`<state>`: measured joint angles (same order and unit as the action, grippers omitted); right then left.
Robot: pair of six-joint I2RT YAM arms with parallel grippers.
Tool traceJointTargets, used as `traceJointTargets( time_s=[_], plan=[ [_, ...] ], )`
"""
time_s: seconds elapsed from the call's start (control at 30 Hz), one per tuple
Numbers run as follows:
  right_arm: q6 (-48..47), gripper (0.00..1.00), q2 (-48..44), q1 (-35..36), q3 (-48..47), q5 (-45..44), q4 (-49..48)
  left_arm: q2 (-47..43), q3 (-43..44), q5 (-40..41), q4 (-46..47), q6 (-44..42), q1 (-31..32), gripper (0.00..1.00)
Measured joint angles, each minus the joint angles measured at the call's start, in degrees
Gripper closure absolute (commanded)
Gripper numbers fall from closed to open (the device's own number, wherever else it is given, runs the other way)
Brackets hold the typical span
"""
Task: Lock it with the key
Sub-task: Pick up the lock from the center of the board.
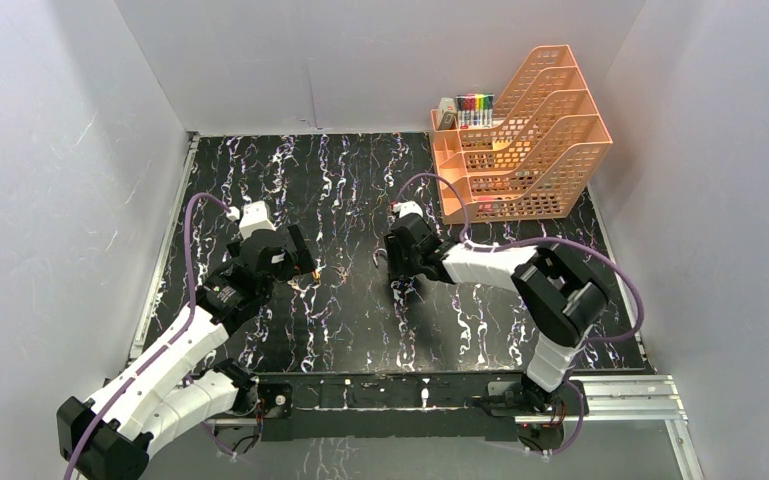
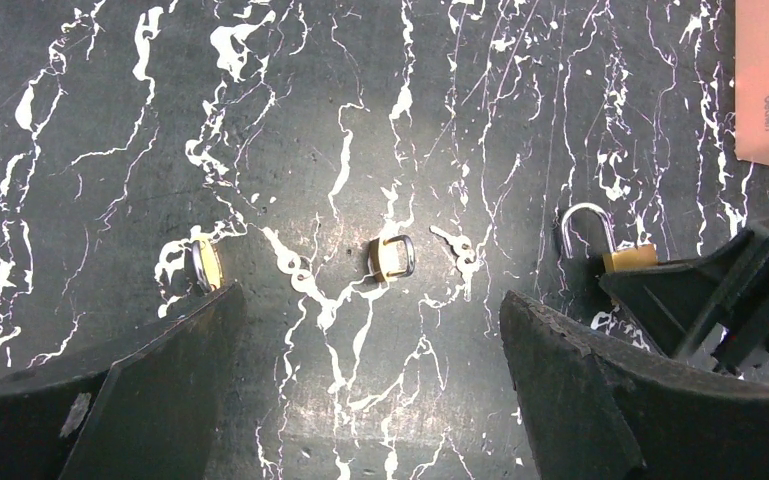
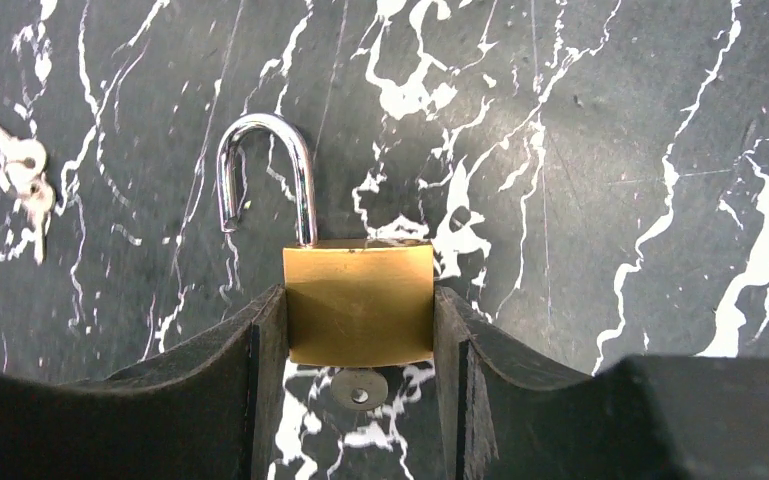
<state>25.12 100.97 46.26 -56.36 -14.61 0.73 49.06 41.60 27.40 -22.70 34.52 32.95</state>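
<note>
A brass padlock (image 3: 358, 302) with its steel shackle (image 3: 263, 170) swung open lies on the black marble table. My right gripper (image 3: 360, 300) is shut on its body, one finger against each side. The round head of a key (image 3: 358, 388) shows just below the lock body, between the fingers. The left wrist view shows this padlock (image 2: 625, 255) at the right, with the right gripper's black fingers (image 2: 700, 295) around it. My left gripper (image 2: 370, 296) hovers open over bare table, holding nothing.
A small closed padlock (image 2: 392, 257) and a loose bunch of keys (image 2: 457, 245) lie ahead of the left gripper, with another padlock (image 2: 203, 265) by its left finger. An orange file rack (image 1: 520, 140) with markers (image 1: 475, 108) stands at the back right.
</note>
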Motion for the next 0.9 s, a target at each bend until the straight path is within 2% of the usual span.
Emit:
traceJointTargets(
  time_s=[0.23,0.43,0.6,0.9],
  plan=[
    [-5.1,1.00,-8.0,0.1,3.5,1.6,0.2,0.1,0.0,-1.7,1.1,0.0,0.0,0.02],
    [-9.1,1.00,-23.1,0.1,9.4,3.0,0.6,1.3,0.0,-7.5,5.9,-2.0,-0.1,0.02],
    [-9.3,1.00,-33.6,0.1,12.9,5.0,3.0,1.9,0.0,-17.6,11.9,-6.6,-0.2,0.04],
    [-9.3,1.00,-40.9,0.1,14.2,9.3,7.1,5.4,0.0,-38.2,21.9,-12.3,-0.2,0.10]
  ],
)
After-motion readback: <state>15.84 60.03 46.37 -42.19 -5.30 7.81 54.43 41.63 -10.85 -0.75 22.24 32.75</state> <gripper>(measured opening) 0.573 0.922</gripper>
